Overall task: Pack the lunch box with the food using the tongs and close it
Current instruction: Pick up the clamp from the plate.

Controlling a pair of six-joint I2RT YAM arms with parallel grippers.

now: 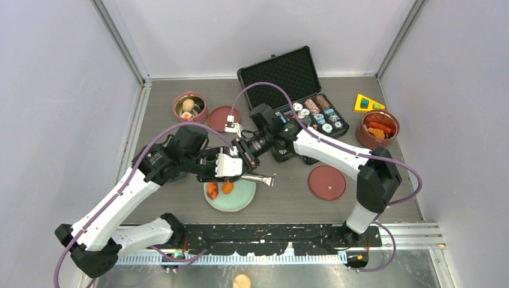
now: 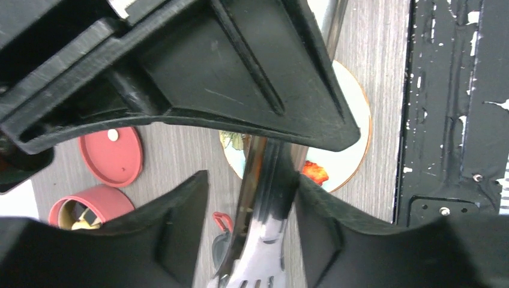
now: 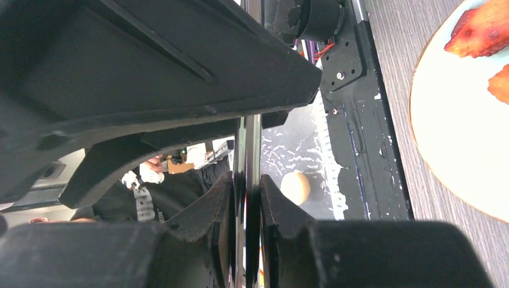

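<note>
My right gripper (image 3: 246,192) pinches the slim silver metal tongs (image 1: 259,179) in narrow jaws, pressing their thin arms together. My left gripper (image 2: 252,192) stands half open around them, one finger (image 2: 318,210) touching and a gap on the other side. Below lies the pale green round plate (image 1: 240,203) with orange-red shrimp-like toy pieces (image 1: 219,189). A maroon-red round lunch box tier (image 1: 190,108) stands back left.

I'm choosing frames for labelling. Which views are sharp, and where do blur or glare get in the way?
Top view: sharp, evenly lit, soft shadows. Left wrist view: the left claw looms dark and blurred, the tongs glint. Right wrist view: the right claw blocks most, the plate looks washed out.
</note>
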